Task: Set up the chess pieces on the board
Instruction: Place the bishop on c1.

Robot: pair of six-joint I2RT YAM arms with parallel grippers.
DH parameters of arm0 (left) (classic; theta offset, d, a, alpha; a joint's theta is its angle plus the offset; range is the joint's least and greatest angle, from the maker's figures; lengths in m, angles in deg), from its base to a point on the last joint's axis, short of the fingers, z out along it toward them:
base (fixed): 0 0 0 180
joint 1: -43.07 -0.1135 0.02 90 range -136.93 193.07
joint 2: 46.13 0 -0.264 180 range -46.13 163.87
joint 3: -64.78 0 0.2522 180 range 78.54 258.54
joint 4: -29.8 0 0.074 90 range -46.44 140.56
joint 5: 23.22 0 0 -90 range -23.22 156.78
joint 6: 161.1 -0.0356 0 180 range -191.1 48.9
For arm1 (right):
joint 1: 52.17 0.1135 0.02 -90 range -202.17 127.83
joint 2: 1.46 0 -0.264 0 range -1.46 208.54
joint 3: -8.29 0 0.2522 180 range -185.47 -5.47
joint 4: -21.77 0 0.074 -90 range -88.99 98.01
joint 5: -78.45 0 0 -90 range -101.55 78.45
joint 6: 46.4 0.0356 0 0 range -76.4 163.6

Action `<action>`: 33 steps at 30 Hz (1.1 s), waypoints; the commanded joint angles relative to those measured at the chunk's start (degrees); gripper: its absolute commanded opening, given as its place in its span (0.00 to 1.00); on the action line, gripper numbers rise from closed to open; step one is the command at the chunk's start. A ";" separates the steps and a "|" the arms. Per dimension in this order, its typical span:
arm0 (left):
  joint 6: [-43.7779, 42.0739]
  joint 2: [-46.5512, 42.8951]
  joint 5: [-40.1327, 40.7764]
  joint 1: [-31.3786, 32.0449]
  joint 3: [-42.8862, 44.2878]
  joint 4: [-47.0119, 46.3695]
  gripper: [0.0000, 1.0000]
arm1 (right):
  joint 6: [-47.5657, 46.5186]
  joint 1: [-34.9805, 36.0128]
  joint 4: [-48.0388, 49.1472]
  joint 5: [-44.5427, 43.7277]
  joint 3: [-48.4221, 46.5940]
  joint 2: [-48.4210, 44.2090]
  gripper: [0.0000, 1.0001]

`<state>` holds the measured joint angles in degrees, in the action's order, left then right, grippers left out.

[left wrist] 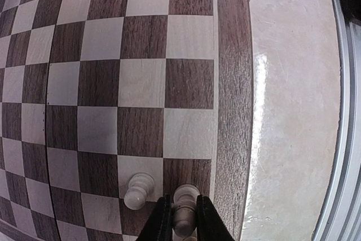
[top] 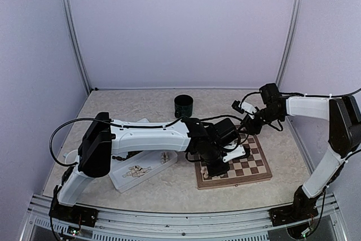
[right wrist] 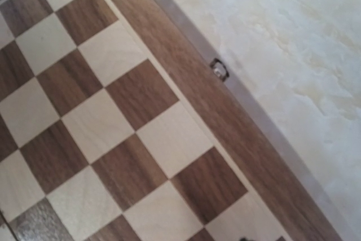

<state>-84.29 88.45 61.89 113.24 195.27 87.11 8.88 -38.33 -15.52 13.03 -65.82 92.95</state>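
The board (top: pixel 255 165) lies right of centre, with dark and pale checks. My left gripper (left wrist: pixel 183 202) is shut on a cream chess piece (left wrist: pixel 185 193), upright over a dark square in the board's (left wrist: pixel 141 83) edge column. Whether its base touches the wood I cannot tell. A second cream piece (left wrist: pixel 138 190) stands on the pale square just left of it. In the top view the left gripper (top: pixel 217 167) is low over the board's near left part. My right gripper (top: pixel 248 122) hovers over the far edge of the board (right wrist: pixel 113 111); its fingers do not show in the right wrist view.
A white tray (top: pixel 121 182) holding several cream pieces (top: pixel 138 170) sits left of the board, under the left arm. A dark round cup (top: pixel 183 105) stands at the back. The marbled tabletop (right wrist: pixel 293 38) borders the board, and a small metal clasp (right wrist: pixel 219 70) sits on its rim.
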 commanded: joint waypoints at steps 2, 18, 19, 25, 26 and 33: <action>-0.87 1.02 -0.25 0.14 1.35 -0.01 0.14 | -0.25 -0.31 -0.26 0.58 0.43 -0.37 0.45; -0.88 1.32 -1.84 0.14 1.21 -1.65 0.14 | -0.46 -0.31 -0.40 0.79 0.55 -0.02 0.45; -0.84 1.37 -1.91 0.14 1.17 -1.78 0.14 | -0.52 -0.31 -0.37 0.82 0.52 -0.01 0.45; -0.58 1.81 -1.08 0.14 1.32 -2.14 0.14 | -0.50 -0.31 -0.47 0.91 0.58 0.03 0.45; -0.53 1.87 -1.09 0.14 1.31 -2.23 0.16 | -0.52 -0.31 -0.49 0.91 0.51 0.03 0.45; -0.82 1.10 0.07 0.44 0.79 -2.84 0.26 | -0.51 -0.31 -0.53 1.11 0.47 0.07 0.45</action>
<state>-84.66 89.04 61.11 113.24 195.27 85.56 8.68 -38.33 -15.54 13.23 -65.82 92.95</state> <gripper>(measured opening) 0.234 0.453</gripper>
